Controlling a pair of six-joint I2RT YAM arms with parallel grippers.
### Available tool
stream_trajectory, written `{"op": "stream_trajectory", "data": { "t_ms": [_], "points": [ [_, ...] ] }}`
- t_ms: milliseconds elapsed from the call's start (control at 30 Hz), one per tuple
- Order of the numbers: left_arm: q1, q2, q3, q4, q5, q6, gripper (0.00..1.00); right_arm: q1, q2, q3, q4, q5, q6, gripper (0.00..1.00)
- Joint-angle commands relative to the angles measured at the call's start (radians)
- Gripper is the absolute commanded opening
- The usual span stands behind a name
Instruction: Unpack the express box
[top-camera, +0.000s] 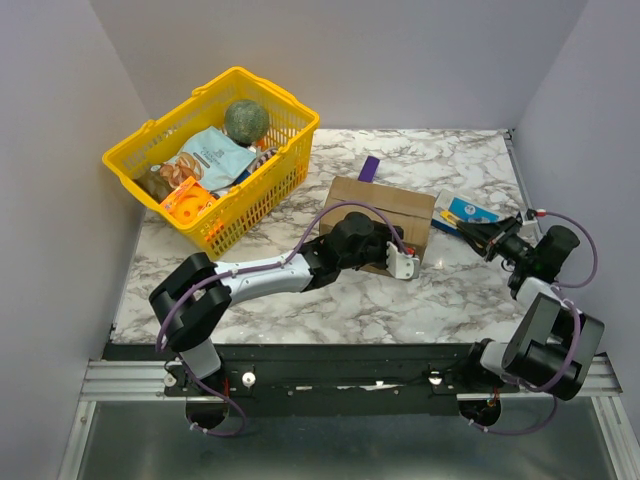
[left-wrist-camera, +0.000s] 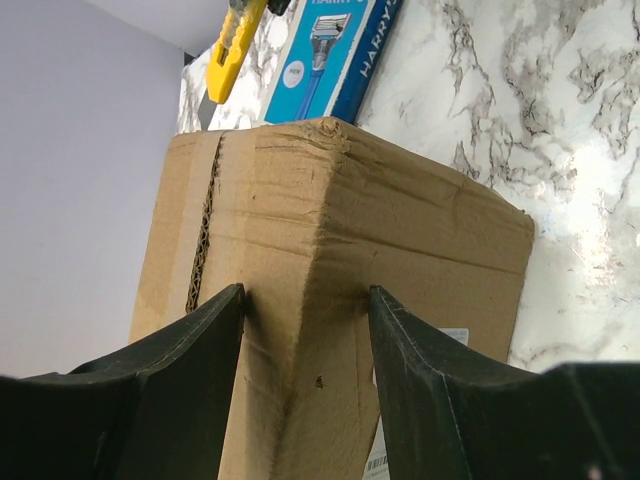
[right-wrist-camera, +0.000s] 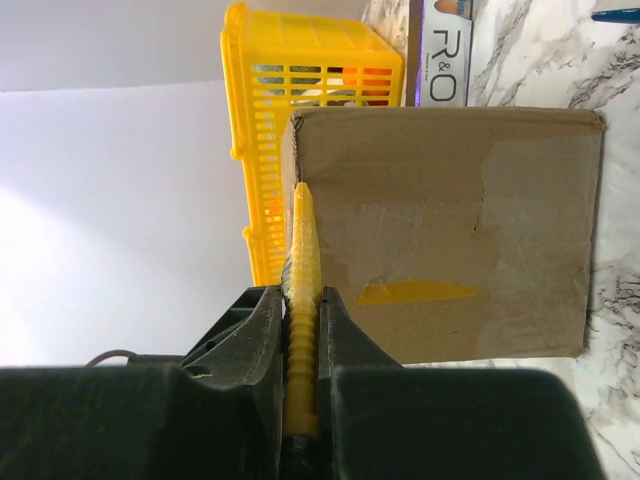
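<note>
So that the tape can be cut, the right gripper (right-wrist-camera: 300, 300) is squeezed tight on a thin yellow plastic cutting knife (right-wrist-camera: 303, 240). The knife's tip points at the box. The left gripper (left-wrist-camera: 305, 292) is about half open. Its two black fingers (left-wrist-camera: 200, 340) press on both sides of one corner of the brown cardboard express box (top-camera: 388, 203). I think it holds the box so it will not slide when the knife pushes.

The box sits in the middle of the white marble table (top-camera: 440, 295), not yet opened. From the box, the knife hand waits at three o'clock, near a flat blue cardboard box (top-camera: 467, 212). A slim purple box (top-camera: 369, 168) lies at twelve o'clock. A yellow plastic basket (top-camera: 255, 195) stands at ten o'clock.
</note>
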Motion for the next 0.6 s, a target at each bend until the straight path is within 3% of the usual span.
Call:
{"op": "stream_trajectory", "data": {
  "t_ms": [0, 567],
  "points": [
    [0.002, 0.033, 0.022, 0.005, -0.052, -0.019, 0.60, 0.006, -0.046, 0.012, -0.127, -0.091, -0.080, 0.01],
    [0.002, 0.047, 0.031, 0.010, -0.113, -0.030, 0.60, -0.013, -0.154, 0.026, -0.405, -0.131, -0.223, 0.00]
  ]
}}
